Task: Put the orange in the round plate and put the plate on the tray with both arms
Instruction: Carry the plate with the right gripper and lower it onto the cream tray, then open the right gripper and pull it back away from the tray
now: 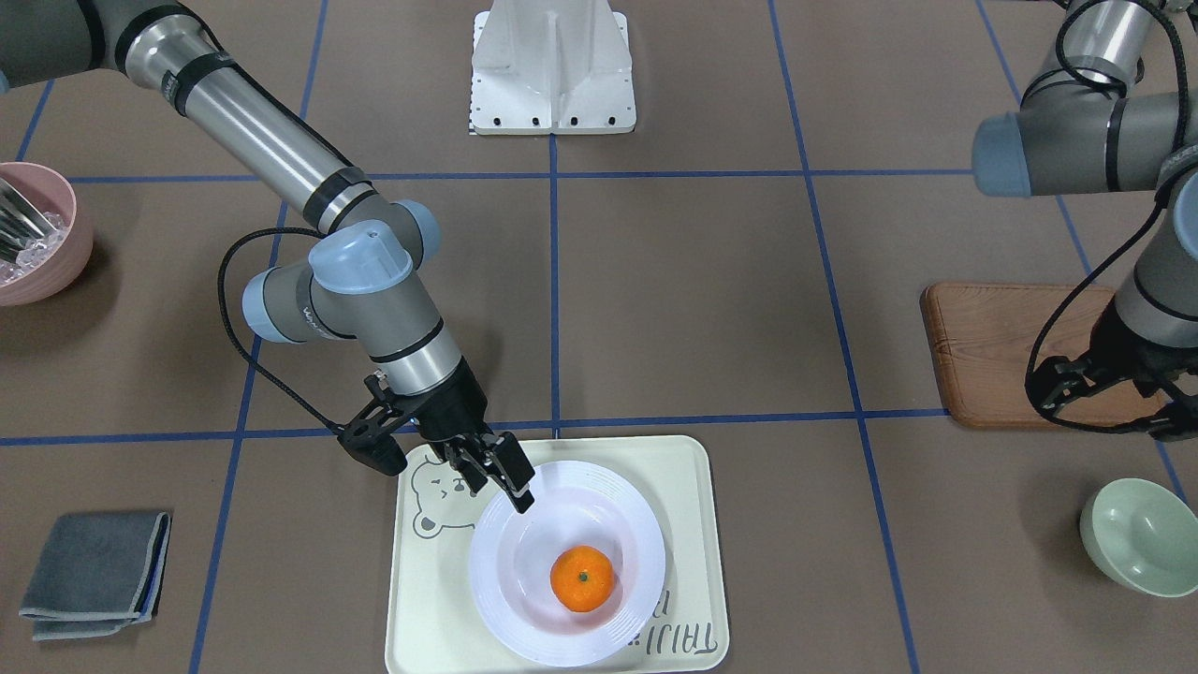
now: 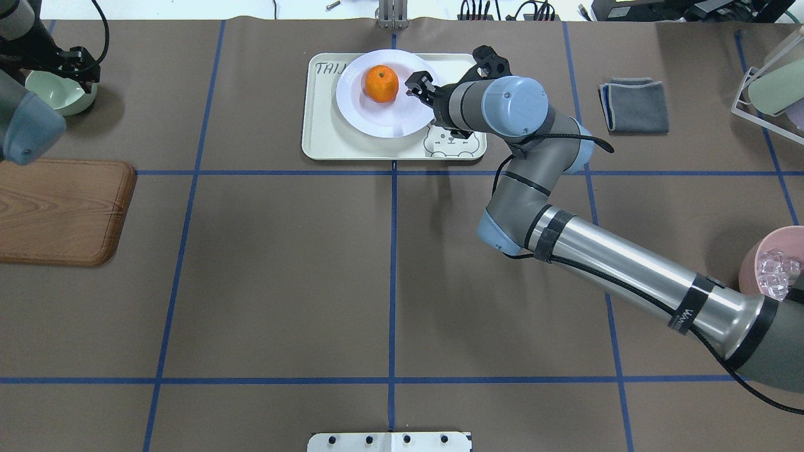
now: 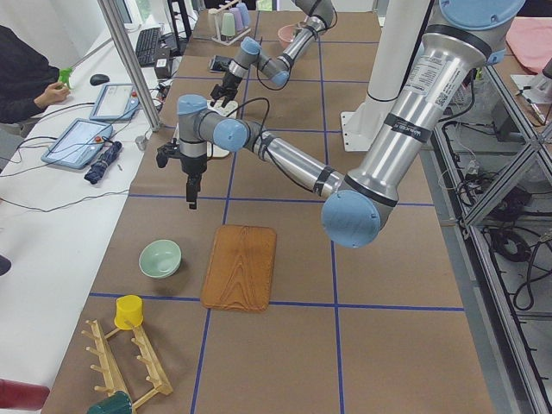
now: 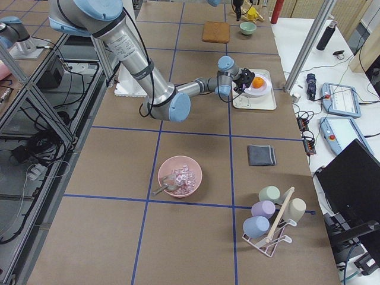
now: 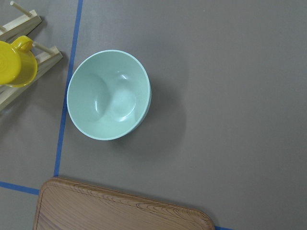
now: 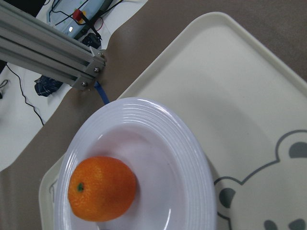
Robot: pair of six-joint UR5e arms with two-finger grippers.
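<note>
The orange lies in the sunken centre of the white round plate, and the plate rests on the cream bear tray. My right gripper hovers at the plate's rim on the bear-face side, open, with nothing between its fingers. The right wrist view looks down on the orange, the plate and the tray, with no fingers in it. My left gripper hangs far off, above the green bowl. I cannot tell whether it is open or shut.
A brown wooden board lies beside the green bowl. A folded grey cloth and a pink bowl of ice sit on the right arm's side. A yellow cup hangs on a wooden rack.
</note>
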